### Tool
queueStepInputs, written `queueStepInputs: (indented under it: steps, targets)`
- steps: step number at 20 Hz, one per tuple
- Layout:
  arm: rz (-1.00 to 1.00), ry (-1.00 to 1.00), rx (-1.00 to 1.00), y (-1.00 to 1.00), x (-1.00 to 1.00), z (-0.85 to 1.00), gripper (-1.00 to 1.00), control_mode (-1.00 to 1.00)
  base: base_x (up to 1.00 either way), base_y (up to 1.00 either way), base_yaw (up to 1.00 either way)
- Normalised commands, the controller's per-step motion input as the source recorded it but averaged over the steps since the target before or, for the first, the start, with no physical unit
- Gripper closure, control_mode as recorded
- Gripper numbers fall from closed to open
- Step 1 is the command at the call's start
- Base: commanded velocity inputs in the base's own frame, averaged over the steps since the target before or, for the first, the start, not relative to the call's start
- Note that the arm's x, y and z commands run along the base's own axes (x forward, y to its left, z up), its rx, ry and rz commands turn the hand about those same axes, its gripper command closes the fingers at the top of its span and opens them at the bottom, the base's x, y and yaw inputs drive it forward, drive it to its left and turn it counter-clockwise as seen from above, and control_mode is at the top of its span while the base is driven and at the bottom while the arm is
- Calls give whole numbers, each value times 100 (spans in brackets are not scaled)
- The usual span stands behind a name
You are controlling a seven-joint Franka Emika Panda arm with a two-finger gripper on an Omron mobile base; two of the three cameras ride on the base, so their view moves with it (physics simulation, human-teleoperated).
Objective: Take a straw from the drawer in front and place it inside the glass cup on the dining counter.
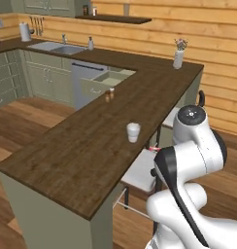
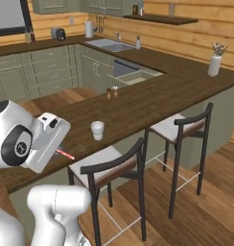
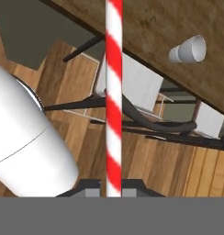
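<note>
I've got the straw (image 3: 114,92) pinched in the gripper (image 3: 114,190), jaws closed tight on its base. In the hand view it runs straight up the picture, red and white stripes. From the right base view a short bit of it (image 2: 65,153) pokes out below the hand, just off the near edge of the counter (image 2: 152,98), above a stool (image 2: 102,161). The cup (image 1: 133,132) stands upright on the counter, near that edge, well apart from the straw. Two small shakers (image 1: 109,94) sit further along the planks. The drawer (image 1: 103,80) is pulled open by the far corner. A vase (image 1: 178,56) stands at the far end.
</note>
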Motion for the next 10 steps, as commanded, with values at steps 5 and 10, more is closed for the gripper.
queueStepInputs:
  steps: [5, 10]
  targets:
    - [-6, -1, 0, 6, 13, 0, 100, -100, 48, 20, -25]
    - [-22, -1, 0, 34, 86, 0, 100, -100, 0, 0, 0]
